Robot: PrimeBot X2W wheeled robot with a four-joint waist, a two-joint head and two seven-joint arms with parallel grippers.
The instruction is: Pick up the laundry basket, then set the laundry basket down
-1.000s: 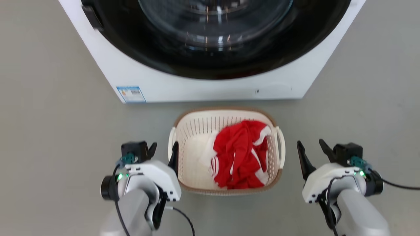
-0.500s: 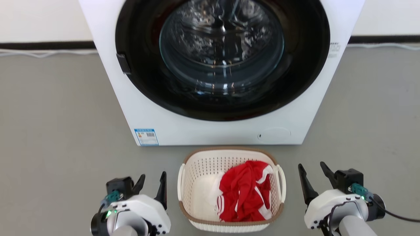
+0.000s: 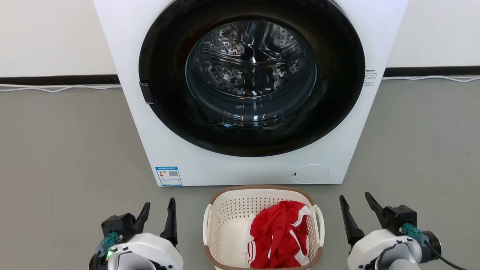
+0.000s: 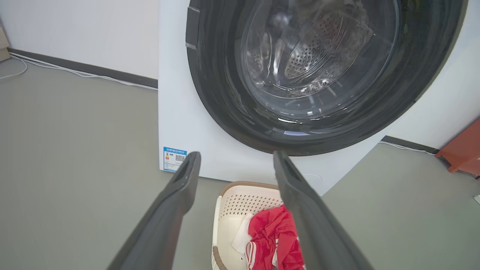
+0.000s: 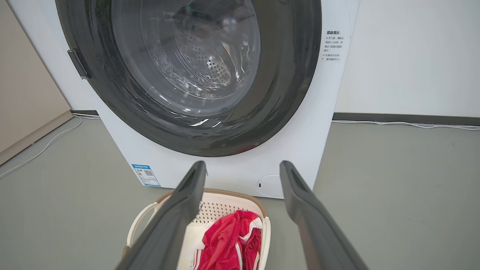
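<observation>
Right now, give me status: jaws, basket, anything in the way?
Left gripper, right gripper: jaws open, empty, either side of laundry basket, clear of handles. Basket on floor before washing machine, red garment inside. Nothing between jaws and handles.

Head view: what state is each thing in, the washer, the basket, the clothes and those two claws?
washing machine, door shut.
laundry basket, upright on the floor in front of the machine, not held.
red garment, crumpled inside the basket.
left claw, open, empty, beside the basket without touching it.
right claw, open, empty, beside the basket without touching it.
</observation>
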